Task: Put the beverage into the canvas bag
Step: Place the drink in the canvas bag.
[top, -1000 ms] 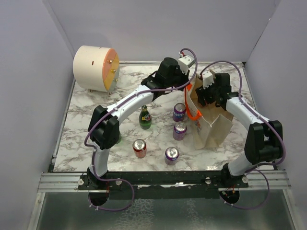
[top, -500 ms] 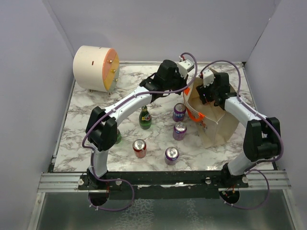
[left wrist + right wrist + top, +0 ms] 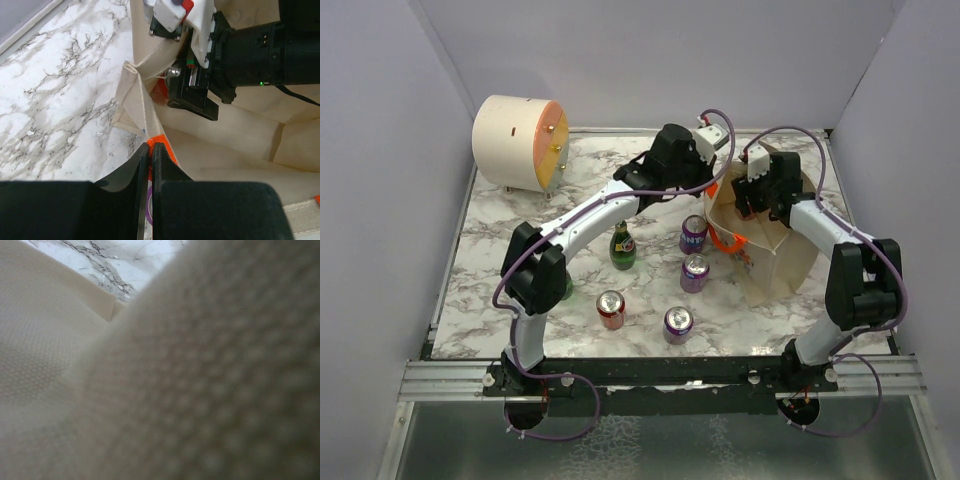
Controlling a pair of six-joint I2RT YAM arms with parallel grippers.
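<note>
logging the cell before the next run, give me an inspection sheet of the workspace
surface: marble table, no spills seen
job's things: canvas bag at right, mouth open; three purple cans, red can and green bottle outside it
clutter: cream drum at far left
end effectors: left end effector shut on the bag's orange handle; right end effector inside the bag, jaws around a red can
cables: purple cables loop over both arms
surroundings: plain walls; nothing else seen

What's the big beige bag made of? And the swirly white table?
The beige tote bag with orange handles looks like matte woven cloth: its coarse weave shows close up. The white, grey-veined table top looks like marble, perhaps only a printed smooth sheet.
</note>
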